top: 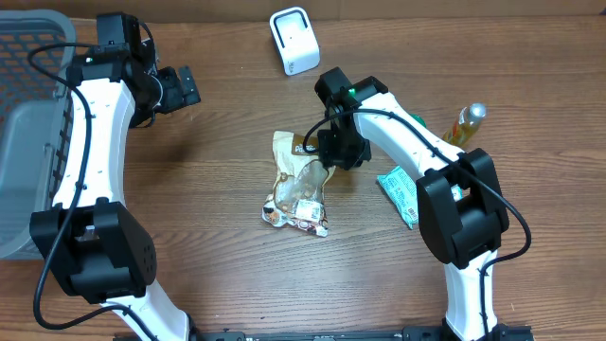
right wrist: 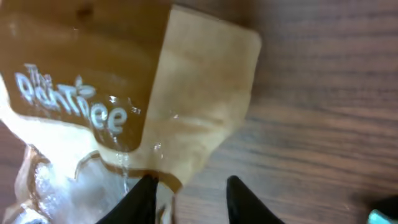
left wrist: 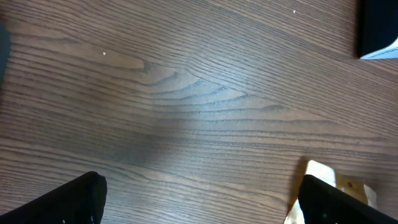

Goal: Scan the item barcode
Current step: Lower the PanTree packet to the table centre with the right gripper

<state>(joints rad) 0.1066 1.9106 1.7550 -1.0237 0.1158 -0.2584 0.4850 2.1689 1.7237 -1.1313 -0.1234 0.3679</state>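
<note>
Whole layout from overhead only: grey basket (top: 28,43) far left, snack bag (top: 298,189) mid-table, white scanner (top: 294,40) up top. Closer from right wrist: tan bag, brown label, clear crinkly bottom. Left gripper (top: 178,87) wide apart over bare wood; right gripper (right wrist: 189,194) half-closed at bag's edge, can't tell if pinching.

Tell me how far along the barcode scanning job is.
Done: nothing visible yet. The brown and beige plastic snack pouch lies on the wooden table, apart from the white box-shaped scanner. In hand: the right gripper is down at the pouch's right edge, a finger on either side; a firm grip is unclear. Left: lift the pouch and show its barcode to the scanner. The left gripper hangs open, empty.
</note>
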